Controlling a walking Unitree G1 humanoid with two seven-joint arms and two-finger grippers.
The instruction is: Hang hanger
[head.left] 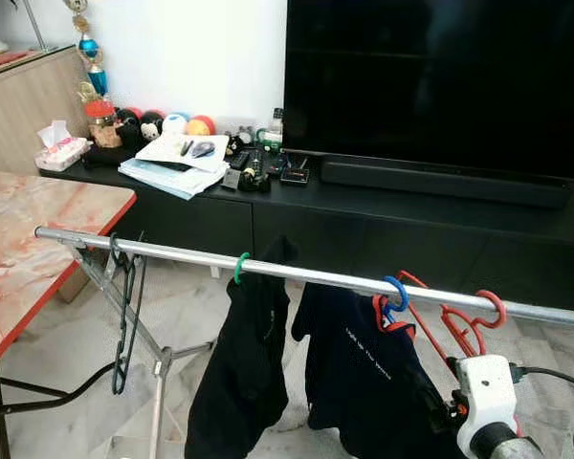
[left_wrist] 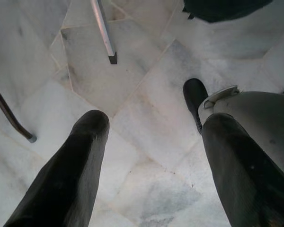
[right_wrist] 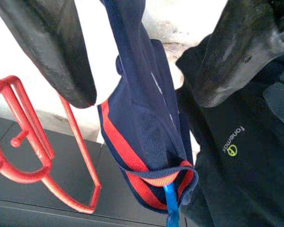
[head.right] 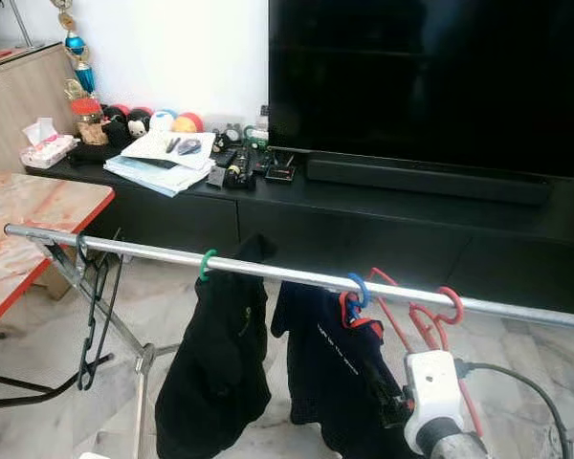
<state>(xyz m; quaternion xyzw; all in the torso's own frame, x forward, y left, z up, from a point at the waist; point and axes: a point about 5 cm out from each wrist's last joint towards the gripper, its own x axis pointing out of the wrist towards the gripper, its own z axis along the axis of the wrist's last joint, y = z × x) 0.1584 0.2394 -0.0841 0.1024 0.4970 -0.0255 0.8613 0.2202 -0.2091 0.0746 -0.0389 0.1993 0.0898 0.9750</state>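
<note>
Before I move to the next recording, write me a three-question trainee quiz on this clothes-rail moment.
1. True or false: the empty red plastic hanger hangs on the silver metal rail.
2. Which hook colour carries the navy shirt with red trim: A green, B blue, C red?
3. How do the right gripper's fingers stand, and do they hold anything?

Key: 1 true. 2 B, the blue hook. 3 Spread apart beside the navy shirt, with nothing clamped between them.
</note>
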